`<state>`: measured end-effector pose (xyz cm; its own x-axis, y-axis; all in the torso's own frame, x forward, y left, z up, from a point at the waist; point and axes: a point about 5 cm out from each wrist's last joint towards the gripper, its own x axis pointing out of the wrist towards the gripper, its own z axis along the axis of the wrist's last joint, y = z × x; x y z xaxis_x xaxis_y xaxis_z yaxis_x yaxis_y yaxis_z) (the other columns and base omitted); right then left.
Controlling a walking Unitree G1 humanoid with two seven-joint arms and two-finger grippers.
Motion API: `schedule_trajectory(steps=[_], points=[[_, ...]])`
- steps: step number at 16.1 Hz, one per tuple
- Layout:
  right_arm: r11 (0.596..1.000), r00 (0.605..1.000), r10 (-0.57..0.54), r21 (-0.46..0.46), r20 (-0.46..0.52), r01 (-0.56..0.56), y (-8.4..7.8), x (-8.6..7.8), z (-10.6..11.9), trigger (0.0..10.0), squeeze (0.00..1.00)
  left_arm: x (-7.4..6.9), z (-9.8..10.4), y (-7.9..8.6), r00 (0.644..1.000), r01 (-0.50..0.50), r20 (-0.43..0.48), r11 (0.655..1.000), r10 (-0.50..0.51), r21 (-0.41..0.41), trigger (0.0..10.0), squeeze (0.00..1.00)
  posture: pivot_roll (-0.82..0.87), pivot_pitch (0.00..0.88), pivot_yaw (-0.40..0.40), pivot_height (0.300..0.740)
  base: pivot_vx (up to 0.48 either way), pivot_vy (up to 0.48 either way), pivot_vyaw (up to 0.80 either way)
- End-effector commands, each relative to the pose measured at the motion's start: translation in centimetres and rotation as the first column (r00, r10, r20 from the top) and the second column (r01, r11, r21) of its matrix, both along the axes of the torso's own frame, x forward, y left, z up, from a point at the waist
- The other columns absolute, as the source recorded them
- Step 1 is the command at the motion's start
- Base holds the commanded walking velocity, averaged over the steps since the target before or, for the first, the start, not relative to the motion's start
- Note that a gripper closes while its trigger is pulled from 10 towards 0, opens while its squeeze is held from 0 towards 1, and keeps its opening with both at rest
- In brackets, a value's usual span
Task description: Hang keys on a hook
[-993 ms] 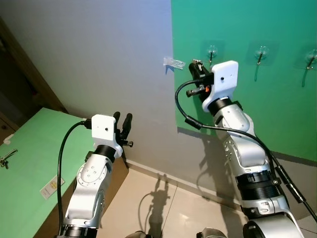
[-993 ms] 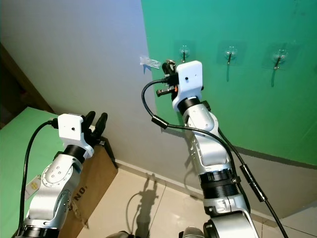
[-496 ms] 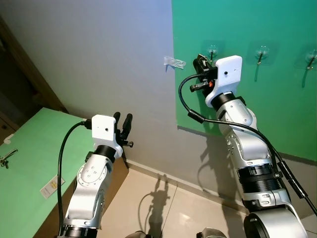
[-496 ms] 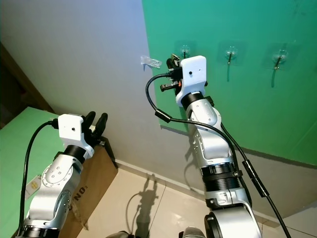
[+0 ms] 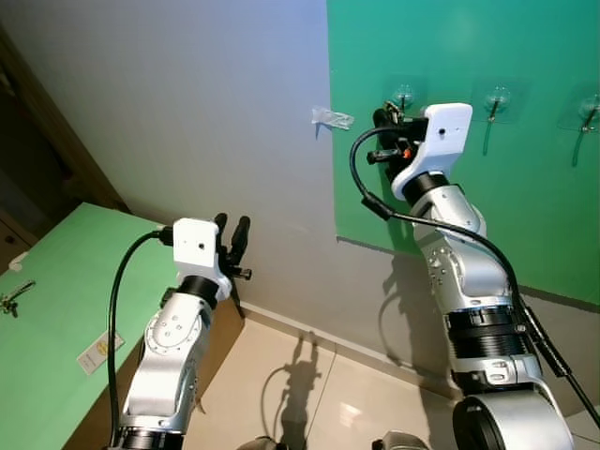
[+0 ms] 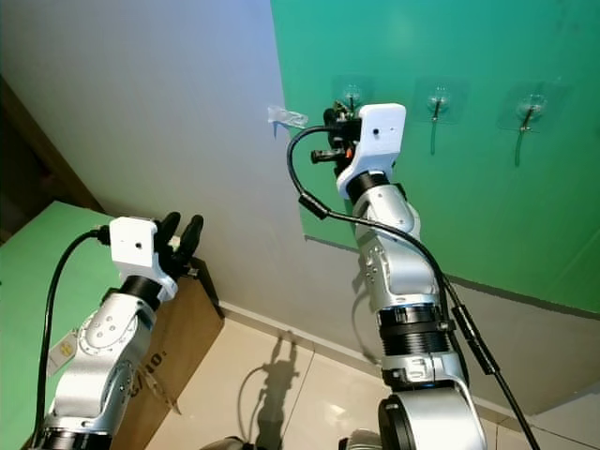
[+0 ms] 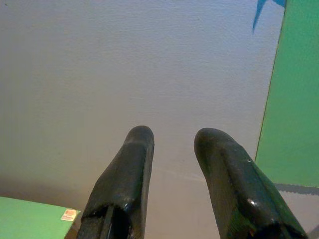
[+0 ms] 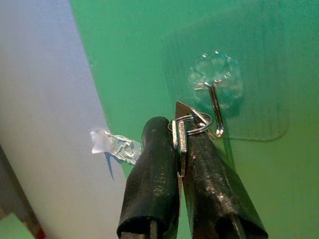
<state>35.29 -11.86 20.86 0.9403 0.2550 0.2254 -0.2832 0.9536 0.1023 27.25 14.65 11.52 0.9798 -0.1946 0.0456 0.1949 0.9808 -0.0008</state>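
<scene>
The right wrist view brings out what the head views leave too small to read: the keys (image 8: 180, 142) are pinched between the two black fingers (image 8: 149, 184) of the right gripper (image 8: 178, 130), and their ring (image 8: 195, 122) sits just at the bent tip of a metal hook (image 8: 215, 110) on a clear adhesive pad stuck to the green panel (image 8: 149, 50). Whether the ring is already over the hook cannot be told. A scrap of clear tape (image 8: 112, 145) clings to the grey wall at 9 o'clock of the fingers.

From the head, the right gripper (image 5: 386, 122) is raised to the leftmost hook, with two more hooks (image 5: 494, 101) along the panel toward 3 o'clock. Another bunch of keys (image 5: 11, 300) lies on a green table (image 5: 56, 309) at 9 o'clock, with a small label (image 5: 98, 353) near its edge.

The left gripper (image 5: 232, 230) is held low before the wall, its fingers (image 7: 124, 184) parted and holding nothing
</scene>
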Motion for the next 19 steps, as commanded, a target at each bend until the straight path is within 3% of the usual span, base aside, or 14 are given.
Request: schedule_trajectory(steps=[1,5,8,10,11,19], points=[[0.999,0.999,-0.020,0.041,-0.040,0.021,-0.4,0.4,-0.1,0.0,0.00,-0.1,0.0,0.6,1.000,-0.013,-0.004,1.000,0.013,0.012,10.0,0.00,-0.16,0.015,0.123,0.740,0.000,0.000,0.00],[0.983,0.993,-0.016,0.177,-0.119,0.037,-0.8,0.7,-0.4,0.0,0.00,-0.1,0.0,0.6,1.000,-0.016,-0.006,1.000,0.016,0.013,10.0,0.00,-0.16,0.016,0.122,0.740,0.000,0.000,0.00],[0.934,0.973,0.027,0.353,-0.227,0.056,-1.2,1.1,-0.9,0.0,0.00,-0.2,-0.1,0.6,1.000,-0.016,-0.010,1.000,0.016,0.013,10.0,0.00,-0.15,0.016,0.121,0.740,0.000,0.000,0.00],[0.916,0.964,0.037,0.396,-0.261,0.072,-1.4,1.2,-1.2,0.0,0.00,-0.2,-0.1,0.6,1.000,-0.017,-0.010,1.000,0.017,0.013,10.0,0.00,-0.15,0.016,0.121,0.740,0.000,0.000,0.00],[0.931,0.959,0.010,0.351,-0.284,0.094,-1.7,1.3,-1.6,10.0,0.97,-0.2,-0.1,0.6,1.000,-0.018,-0.011,1.000,0.018,0.012,10.0,0.00,-0.15,0.018,0.119,0.740,0.000,0.000,0.00],[0.968,0.954,-0.020,0.234,-0.300,0.094,-1.7,1.0,-2.6,10.0,1.00,-0.2,-0.1,0.5,1.000,-0.016,-0.013,1.000,0.016,0.010,10.0,0.00,-0.16,0.018,0.119,0.740,0.000,0.000,0.00]])
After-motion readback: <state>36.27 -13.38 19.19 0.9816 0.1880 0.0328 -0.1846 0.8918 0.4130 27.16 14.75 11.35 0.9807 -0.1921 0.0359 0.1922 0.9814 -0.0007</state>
